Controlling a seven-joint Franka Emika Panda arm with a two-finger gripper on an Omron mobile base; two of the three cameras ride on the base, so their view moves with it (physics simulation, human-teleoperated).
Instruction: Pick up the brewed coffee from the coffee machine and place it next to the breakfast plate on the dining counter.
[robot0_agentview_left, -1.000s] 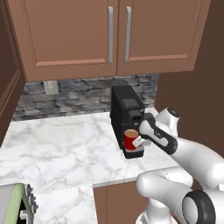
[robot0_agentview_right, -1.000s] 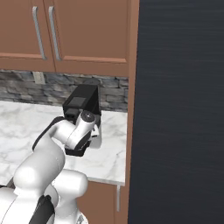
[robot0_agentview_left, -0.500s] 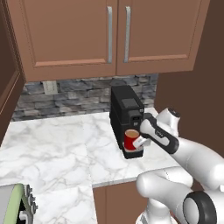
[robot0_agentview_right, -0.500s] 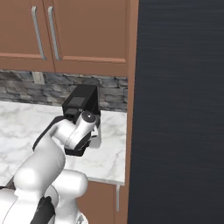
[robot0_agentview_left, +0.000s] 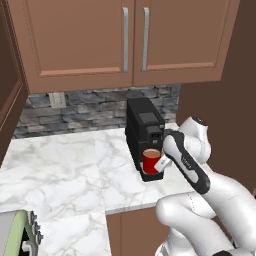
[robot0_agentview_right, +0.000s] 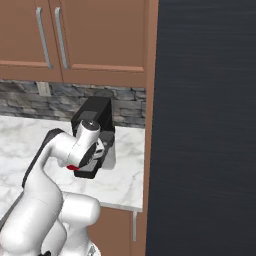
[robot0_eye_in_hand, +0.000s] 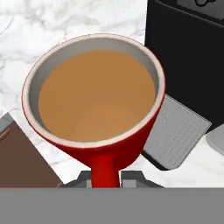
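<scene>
The brewed coffee is a glossy red mug (robot0_eye_in_hand: 98, 105) full of light brown liquid. It stands on the drip tray (robot0_eye_in_hand: 175, 133) of the black coffee machine (robot0_agentview_left: 142, 125). In the left base view the mug (robot0_agentview_left: 151, 160) sits under the spout, and my gripper (robot0_agentview_left: 161, 164) reaches it from the right. In the hand view my gripper (robot0_eye_in_hand: 105, 177) is shut on the mug's red handle, which runs down between the fingertips (robot0_eye_in_hand: 130, 177). From the right base view, a red sliver of the mug (robot0_agentview_right: 72, 166) peeks out beside the arm, in front of the machine (robot0_agentview_right: 95, 110). The breakfast plate and dining counter are out of view.
The machine stands on a marble worktop (robot0_agentview_left: 60, 165) with a stone backsplash (robot0_agentview_left: 75, 107). Brown wall cabinets (robot0_agentview_left: 130, 40) hang above. A tall dark panel (robot0_agentview_right: 205, 125) stands close on the right. A green and white object (robot0_agentview_left: 17, 232) sits at the lower left.
The fingers have closed on the mug's handle. The arm has moved, but the mug is still under the spout.
</scene>
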